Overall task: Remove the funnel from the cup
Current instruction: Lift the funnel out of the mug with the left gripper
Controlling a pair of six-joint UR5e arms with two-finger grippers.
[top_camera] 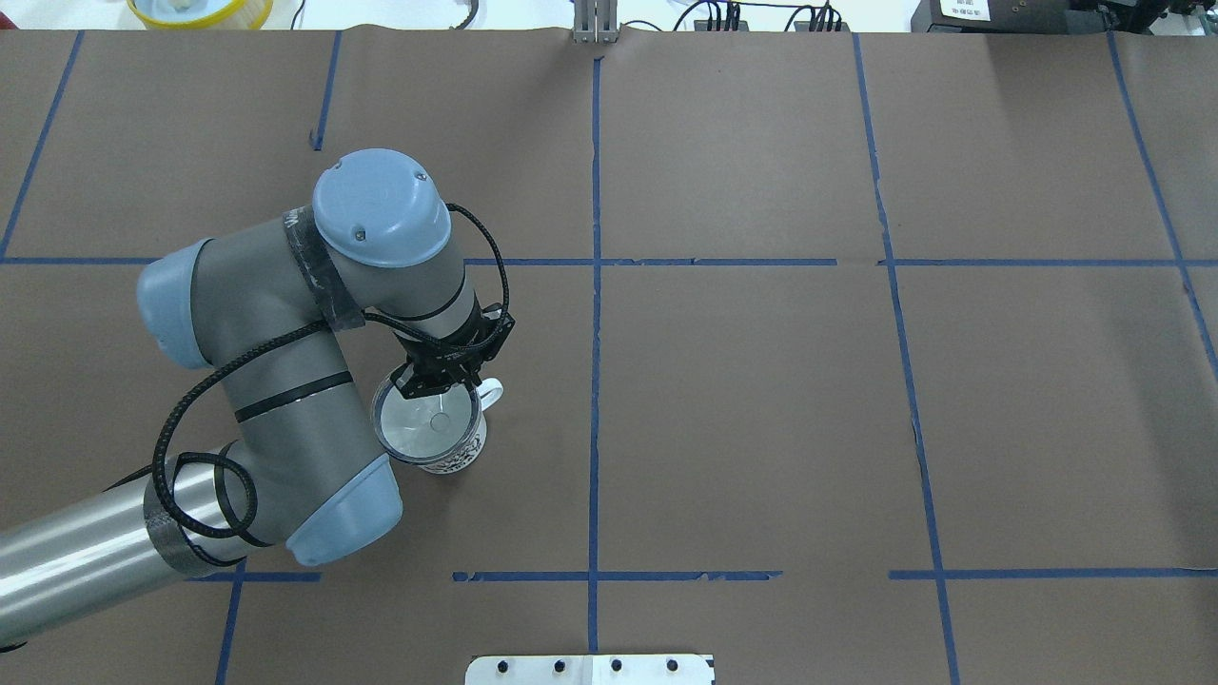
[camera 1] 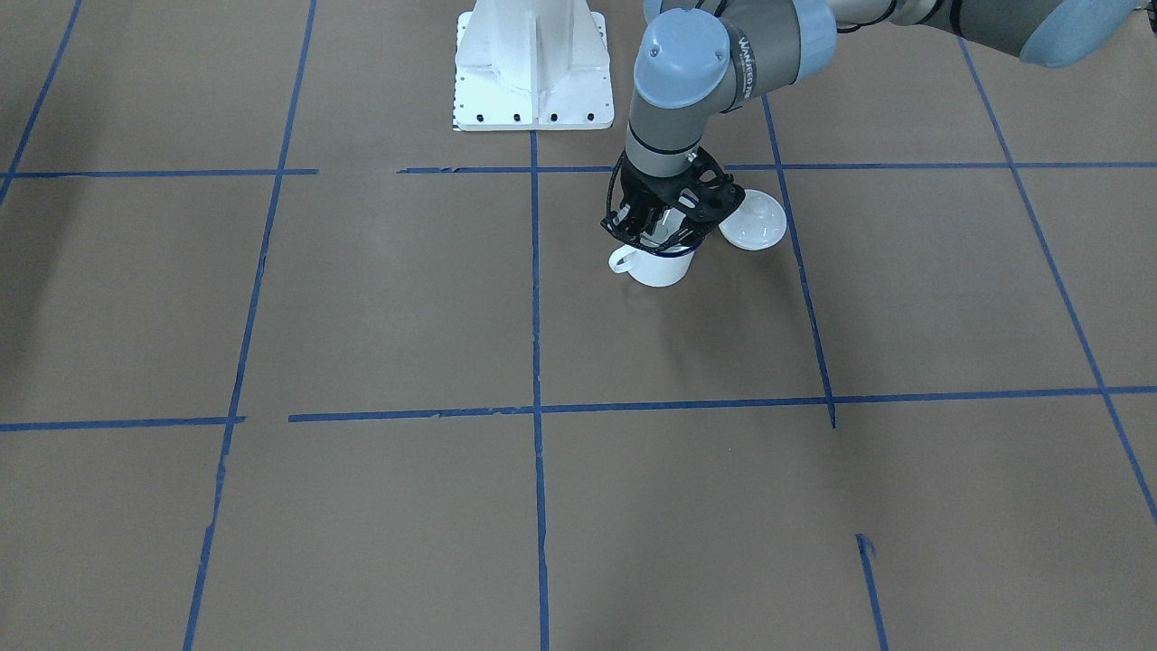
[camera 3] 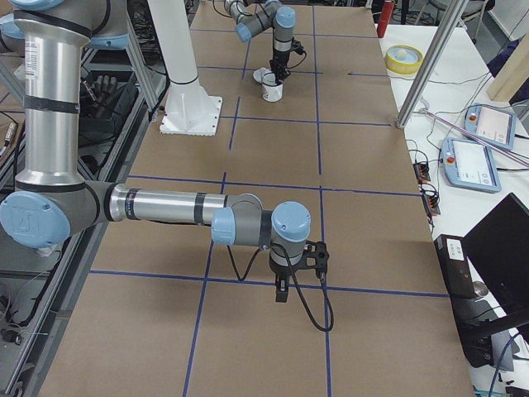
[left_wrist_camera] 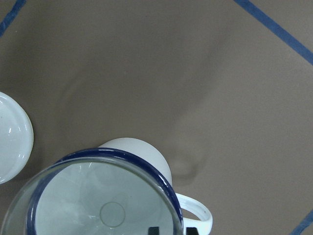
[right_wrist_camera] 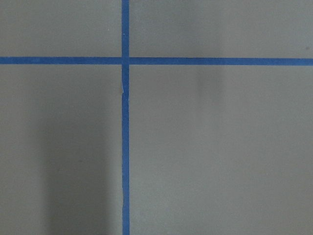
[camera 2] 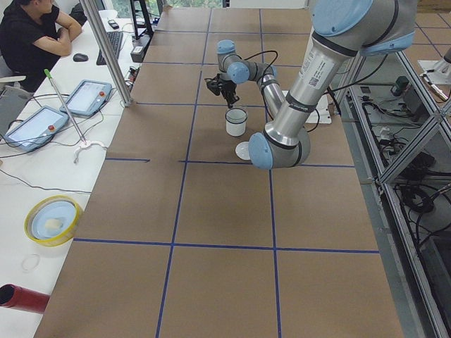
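The white mug (camera 1: 658, 269) with a dark blue rim stands upright on the brown table, its handle (left_wrist_camera: 198, 215) toward the table's middle. The clear funnel (top_camera: 423, 423) sits at the mug's mouth, and its wide rim overlaps the blue rim in the left wrist view (left_wrist_camera: 98, 196). My left gripper (camera 1: 664, 233) is right over the mug with its jaws close together on the funnel's rim on the handle side (left_wrist_camera: 172, 230). Whether the spout is inside the mug I cannot tell. My right gripper (camera 3: 281, 291) hangs far off over bare table; it is open.
A round white dish lies on the table right beside the mug, on my left arm's side. The white robot base plate (camera 1: 533, 68) is behind it. A yellow bowl (camera 2: 51, 220) and an operator (camera 2: 32, 35) are beyond the table's far edge.
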